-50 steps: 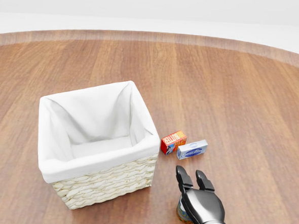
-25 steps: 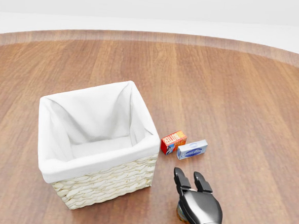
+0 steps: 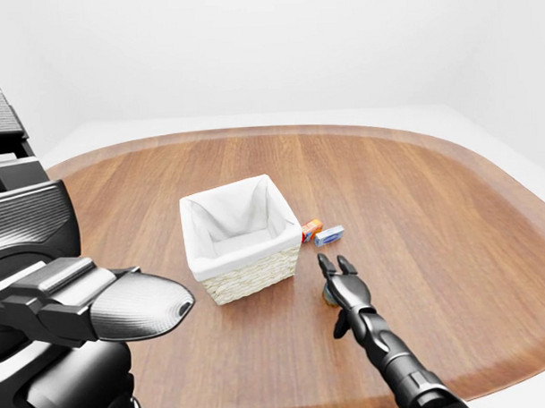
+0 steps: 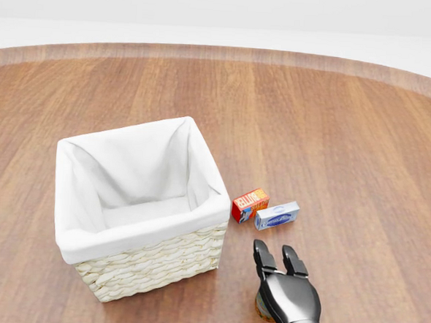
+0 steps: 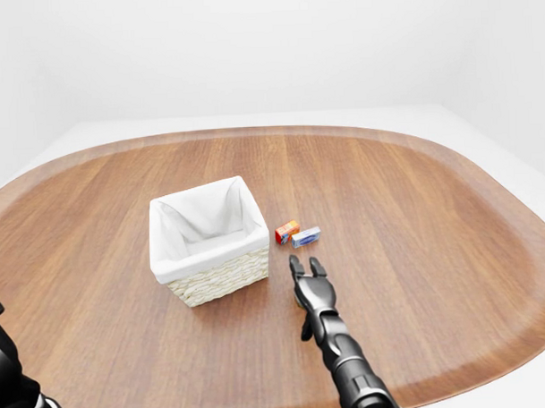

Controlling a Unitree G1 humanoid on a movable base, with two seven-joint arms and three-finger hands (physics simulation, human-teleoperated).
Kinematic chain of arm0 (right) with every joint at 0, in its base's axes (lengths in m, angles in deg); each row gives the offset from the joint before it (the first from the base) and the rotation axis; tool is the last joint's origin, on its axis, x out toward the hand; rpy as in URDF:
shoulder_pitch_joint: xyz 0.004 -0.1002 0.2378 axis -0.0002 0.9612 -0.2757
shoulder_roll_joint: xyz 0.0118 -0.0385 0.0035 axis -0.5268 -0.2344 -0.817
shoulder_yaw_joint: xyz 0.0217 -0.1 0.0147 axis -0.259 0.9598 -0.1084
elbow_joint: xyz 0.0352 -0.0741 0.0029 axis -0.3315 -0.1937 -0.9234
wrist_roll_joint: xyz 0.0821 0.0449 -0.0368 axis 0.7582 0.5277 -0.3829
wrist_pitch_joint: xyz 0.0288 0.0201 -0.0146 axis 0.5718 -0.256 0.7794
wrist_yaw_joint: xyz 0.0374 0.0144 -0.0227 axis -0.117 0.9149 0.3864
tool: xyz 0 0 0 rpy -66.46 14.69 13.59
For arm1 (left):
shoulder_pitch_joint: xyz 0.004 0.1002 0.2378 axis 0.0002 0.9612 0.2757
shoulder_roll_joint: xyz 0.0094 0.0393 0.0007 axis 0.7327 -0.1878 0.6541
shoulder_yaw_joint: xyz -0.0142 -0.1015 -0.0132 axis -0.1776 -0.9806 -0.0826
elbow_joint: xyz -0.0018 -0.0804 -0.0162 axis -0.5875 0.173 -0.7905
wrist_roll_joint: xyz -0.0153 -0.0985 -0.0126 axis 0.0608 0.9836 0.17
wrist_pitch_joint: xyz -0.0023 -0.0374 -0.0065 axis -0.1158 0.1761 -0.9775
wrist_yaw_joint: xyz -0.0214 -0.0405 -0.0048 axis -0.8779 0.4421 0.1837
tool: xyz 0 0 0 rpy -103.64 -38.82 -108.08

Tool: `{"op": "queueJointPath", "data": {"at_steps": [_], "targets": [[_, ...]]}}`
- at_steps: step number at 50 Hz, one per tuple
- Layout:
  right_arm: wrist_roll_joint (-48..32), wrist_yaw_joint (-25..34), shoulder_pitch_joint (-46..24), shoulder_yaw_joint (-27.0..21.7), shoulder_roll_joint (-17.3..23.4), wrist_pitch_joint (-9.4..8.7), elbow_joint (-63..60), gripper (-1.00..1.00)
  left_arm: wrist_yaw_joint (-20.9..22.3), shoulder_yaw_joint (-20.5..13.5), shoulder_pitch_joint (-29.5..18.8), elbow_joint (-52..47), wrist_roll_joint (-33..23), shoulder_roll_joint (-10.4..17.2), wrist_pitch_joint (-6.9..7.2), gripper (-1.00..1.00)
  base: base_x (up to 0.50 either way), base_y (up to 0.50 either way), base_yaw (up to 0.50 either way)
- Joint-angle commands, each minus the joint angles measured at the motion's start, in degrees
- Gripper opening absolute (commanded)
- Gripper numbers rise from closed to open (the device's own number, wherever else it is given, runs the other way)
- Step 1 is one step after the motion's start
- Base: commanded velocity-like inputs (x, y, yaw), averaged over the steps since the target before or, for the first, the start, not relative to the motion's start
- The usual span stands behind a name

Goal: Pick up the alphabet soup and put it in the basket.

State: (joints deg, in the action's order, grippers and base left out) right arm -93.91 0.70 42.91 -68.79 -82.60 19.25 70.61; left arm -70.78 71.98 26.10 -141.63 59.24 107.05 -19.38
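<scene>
The alphabet soup can stands on the wooden table at the bottom of the head view. Only a sliver of its orange side shows, because my right hand hovers right over it. That hand is open, with its black fingers stretched toward the top of the view and nothing closed in them. The wicker basket with a white cloth liner stands to the left of the hand and holds nothing. In the left-eye view the can peeks out beside the hand. My left hand shows close up at the left of that view.
A red-orange box and a blue-white box lie side by side just above my right hand, to the right of the basket. My own grey and black left arm fills the left-eye view's lower left. The round table's edge curves at the right.
My right hand has only wavered by a few pixels over the can, with its fingers still spread. The basket, boxes and camera have not moved.
</scene>
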Motion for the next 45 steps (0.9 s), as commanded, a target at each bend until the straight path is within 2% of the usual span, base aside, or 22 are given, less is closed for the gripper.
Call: {"op": "queueJointPath", "data": {"at_steps": [1,3,4,5,6,8,9,18,35,39,43,45], "targets": [[0.9,-0.1,0.3,0.5,-0.3,0.00,3.9,1.00,-0.2,0.0,-0.1,0.0,0.3,0.1,0.00,1.00,0.00,0.00,0.00],[1.0,0.1,0.6,0.5,-0.2,0.00,3.6,1.00,-1.0,0.1,-0.2,0.0,1.1,0.6,0.00,1.00,0.00,0.00,0.00],[0.9,0.2,0.7,0.6,-0.2,0.00,3.4,0.77,-1.0,0.1,-0.1,0.0,1.2,0.6,0.00,1.00,0.00,0.00,0.00],[1.0,0.2,0.6,0.5,-0.2,0.00,3.5,-0.06,-1.2,0.2,-0.1,0.0,1.3,0.7,0.00,1.00,0.00,0.00,0.00],[0.9,0.0,0.5,0.5,-0.2,0.00,3.7,-0.49,-1.5,0.2,-0.2,0.0,1.5,0.8,0.00,1.00,0.00,0.00,0.00],[0.9,-0.1,0.4,0.5,-0.2,0.00,3.8,-0.49,-1.8,0.2,-0.2,0.0,1.9,1.0,0.00,1.00,0.00,0.00,0.00],[0.8,-0.2,0.3,0.6,-0.2,0.00,4.0,-1.00,-1.7,0.3,-0.1,0.0,1.8,1.0,0.00,1.00,0.00,0.00,0.00],[0.4,1.2,1.8,0.6,-0.2,0.00,0.5,-1.00,-1.0,0.4,0.4,0.0,1.1,0.7,0.00,1.00,0.00,0.00,0.00],[-0.3,-0.2,0.4,0.9,-0.7,0.00,3.3,-1.00,0.6,0.6,0.4,0.0,-0.9,-0.2,0.00,1.00,0.00,0.00,0.00],[1.5,4.1,3.1,0.1,-0.5,0.00,-4.5,-1.00,2.0,0.6,0.4,0.0,-2.5,-1.1,0.00,1.00,0.00,0.00,0.00],[4.1,7.6,5.1,-1.0,-0.8,0.00,-11.9,-1.00,1.6,0.6,0.4,0.0,-2.0,-0.9,0.00,1.00,0.00,0.00,0.00],[6.8,12.3,7.7,-2.0,-1.5,0.00,-19.7,-0.99,2.0,0.7,0.5,0.0,-2.5,-1.0,0.00,1.00,0.00,0.00,0.00]]}}
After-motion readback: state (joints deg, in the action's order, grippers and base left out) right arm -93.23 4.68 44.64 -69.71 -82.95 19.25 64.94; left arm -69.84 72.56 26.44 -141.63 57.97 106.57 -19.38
